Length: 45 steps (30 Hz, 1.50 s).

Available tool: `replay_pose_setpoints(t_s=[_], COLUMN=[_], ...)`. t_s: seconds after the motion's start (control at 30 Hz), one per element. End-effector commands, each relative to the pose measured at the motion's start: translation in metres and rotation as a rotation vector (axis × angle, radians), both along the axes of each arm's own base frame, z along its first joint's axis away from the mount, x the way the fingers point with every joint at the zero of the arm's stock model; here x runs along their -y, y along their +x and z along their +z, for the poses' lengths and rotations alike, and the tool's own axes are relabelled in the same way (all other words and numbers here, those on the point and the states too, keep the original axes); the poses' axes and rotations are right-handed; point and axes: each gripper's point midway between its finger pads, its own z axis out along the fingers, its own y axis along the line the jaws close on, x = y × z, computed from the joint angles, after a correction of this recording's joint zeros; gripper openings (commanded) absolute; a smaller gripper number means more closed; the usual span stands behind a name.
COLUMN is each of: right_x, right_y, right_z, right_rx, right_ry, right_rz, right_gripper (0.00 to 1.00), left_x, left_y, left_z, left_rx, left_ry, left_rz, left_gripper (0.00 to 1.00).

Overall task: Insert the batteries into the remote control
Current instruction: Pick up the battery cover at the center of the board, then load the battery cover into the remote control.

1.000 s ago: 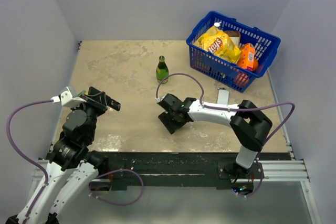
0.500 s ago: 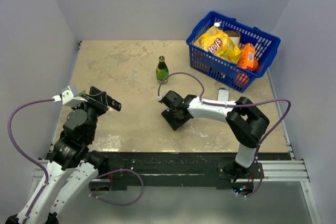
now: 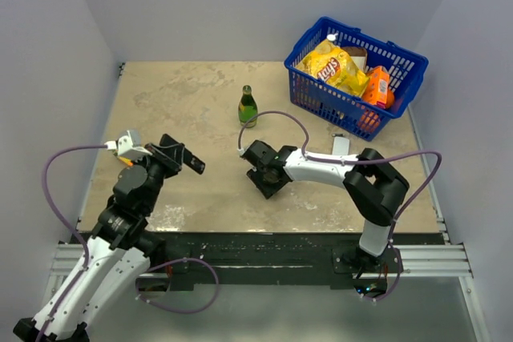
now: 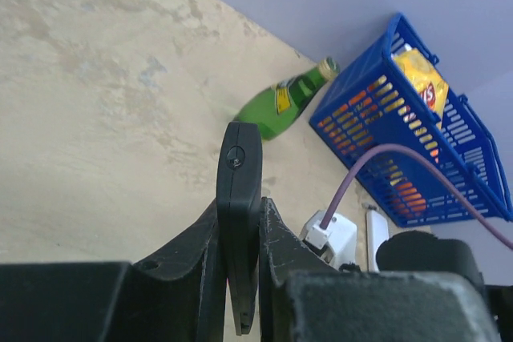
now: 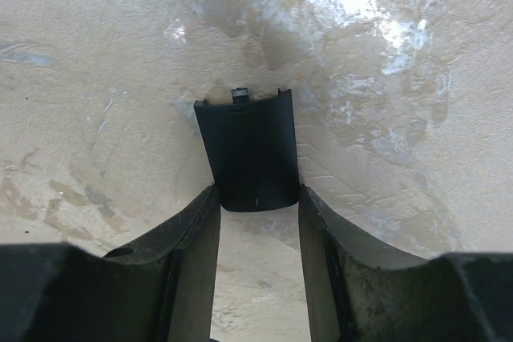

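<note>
The remote control (image 4: 239,166), a slim black bar, stands edge-on between my left gripper's (image 4: 239,210) jaws, which are shut on it. From above, the left gripper (image 3: 170,154) holds the remote control (image 3: 187,161) over the table's left half. My right gripper (image 3: 268,182) is low at the table's middle. In the right wrist view a black back cover (image 5: 248,150) lies flat on the table, and the right gripper (image 5: 256,194) has a fingertip against each side of its near end. The batteries are mostly hidden under my left gripper's wrist.
A green bottle (image 3: 248,107) stands behind the right gripper. A blue basket (image 3: 306,40) of snack packs sits at the back right. In front of the basket lies a flat white device (image 3: 340,146). Grey walls close the table on three sides.
My left arm has swung right and toward the table's middle with the remote in it. The right gripper's jaws have narrowed onto the cover.
</note>
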Motion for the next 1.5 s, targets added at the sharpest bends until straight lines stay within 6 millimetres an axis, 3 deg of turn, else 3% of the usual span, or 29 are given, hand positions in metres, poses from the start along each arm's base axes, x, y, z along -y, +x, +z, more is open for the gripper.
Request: replay_pose_setpoints(t_s=[0.0, 0.03, 0.07, 0.13, 0.17, 0.23, 0.27, 0.33, 0.47, 0.63, 0.97, 1.27, 1.47], right_x=[0.001, -0.003, -0.006, -0.011, -0.014, -0.020, -0.023, -0.031, -0.052, -0.075, -0.092, -0.108, -0.115], right_y=[-0.007, -0.007, -0.008, -0.009, -0.010, -0.012, -0.012, -0.015, -0.018, -0.020, -0.004, -0.007, -0.014], right_z=[0.005, 0.015, 0.021, 0.031, 0.039, 0.048, 0.053, 0.060, 0.082, 0.111, 0.161, 0.172, 0.164], right_rx=[-0.002, 0.011, 0.015, 0.022, 0.031, 0.034, 0.037, 0.040, 0.065, 0.127, 0.277, 0.262, 0.233], right_ry=[-0.009, 0.020, 0.041, 0.077, 0.102, 0.136, 0.157, 0.191, 0.268, 0.352, 0.466, 0.475, 0.438], right_rz=[0.021, 0.025, 0.031, 0.040, 0.044, 0.058, 0.060, 0.073, 0.098, 0.135, 0.158, 0.212, 0.244], right_gripper=[0.22, 0.22, 0.22, 0.22, 0.22, 0.22, 0.22, 0.22, 0.23, 0.23, 0.23, 0.23, 0.23], left_x=[0.032, 0.036, 0.038, 0.041, 0.042, 0.047, 0.050, 0.055, 0.055, 0.054, 0.063, 0.066, 0.067], left_y=[0.006, 0.008, 0.009, 0.011, 0.012, 0.012, 0.011, 0.011, 0.011, 0.009, 0.009, 0.008, 0.006], left_z=[-0.013, -0.005, -0.020, -0.019, -0.033, -0.028, -0.039, -0.035, -0.049, -0.049, -0.055, -0.051, -0.051], left_rx=[0.045, 0.088, 0.075, 0.116, 0.103, 0.155, 0.152, 0.195, 0.203, 0.225, 0.149, 0.153, 0.152], left_ry=[-0.124, -0.160, -0.163, -0.203, -0.208, -0.238, -0.235, -0.254, -0.256, -0.307, -0.361, -0.340, -0.343], left_rz=[-0.124, -0.135, -0.143, -0.149, -0.153, -0.183, -0.199, -0.226, -0.225, -0.224, -0.254, -0.279, -0.287], left_gripper=[0.00, 0.00, 0.00, 0.00, 0.00, 0.00, 0.00, 0.00, 0.00, 0.00, 0.00, 0.00, 0.00])
